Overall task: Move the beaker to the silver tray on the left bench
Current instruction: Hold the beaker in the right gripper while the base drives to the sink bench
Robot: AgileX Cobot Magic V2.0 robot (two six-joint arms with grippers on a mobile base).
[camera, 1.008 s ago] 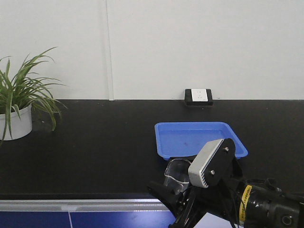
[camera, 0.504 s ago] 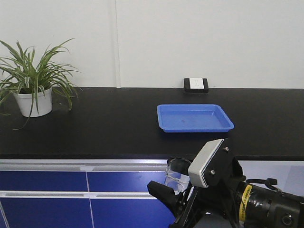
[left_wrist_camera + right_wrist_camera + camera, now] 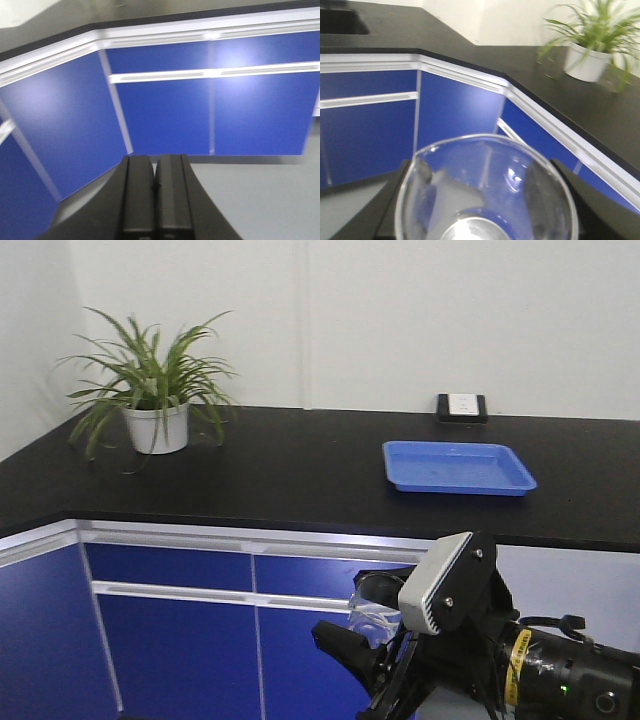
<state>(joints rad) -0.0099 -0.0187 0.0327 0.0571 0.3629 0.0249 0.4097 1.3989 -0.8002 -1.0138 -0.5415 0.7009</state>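
The right tool (image 3: 372, 632) is clamped on the beaker (image 3: 373, 598), with a dark finger (image 3: 390, 205) against each side of the glass. The beaker is held upright in the air, mouth up, clear, with nothing coloured inside. It hangs higher than the top of the surface and touches nothing but the tool. The left tool (image 3: 155, 192) has its jaws pressed flat together with nothing between them. Just beyond it are grey floor (image 3: 260, 195) and blue cabinet doors (image 3: 165, 115). Above the doors and farther out from the right tool runs the black surface (image 3: 250, 470), which turns a corner off to the tool's left. A blue tray (image 3: 458, 467) lies on it, ahead and a little to the right. A potted plant (image 3: 152, 400) stands far ahead to the left. Beyond the tray a small socket box (image 3: 461, 407) sits against the white wall (image 3: 450, 310).
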